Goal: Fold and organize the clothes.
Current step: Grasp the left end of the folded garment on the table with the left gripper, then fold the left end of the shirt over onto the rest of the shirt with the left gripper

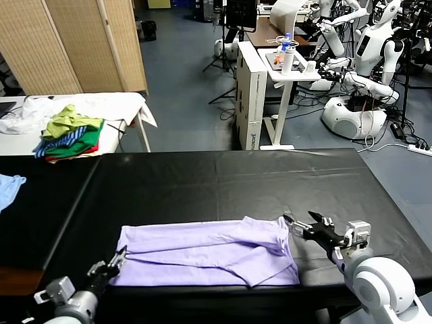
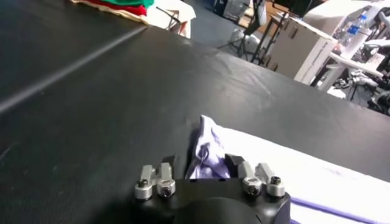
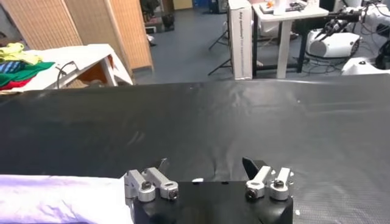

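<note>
Left gripper [image 1: 116,262] low at the near-left corner of the pale lavender cotton T-shirt [image 1: 209,260], jaws closing on a raised tuft of that corner; shirt lies flat, partly folded, along the near edge of the black padded table [image 1: 223,179]. Right gripper [image 1: 308,227] just beside the shirt's right edge, jaws spread and holding nothing; judgement: it should take the matching corner before any lift, both raised evenly so the fold stays square. Far left, a green, yellow and striped garment pile [image 1: 69,133]; leave it.

A plain pale lavender T-shirt [image 1: 209,253] lies on a black table [image 1: 223,182]; beyond, a pile of clothes [image 1: 69,133] shows green, yellow, red and blue-white stripes
</note>
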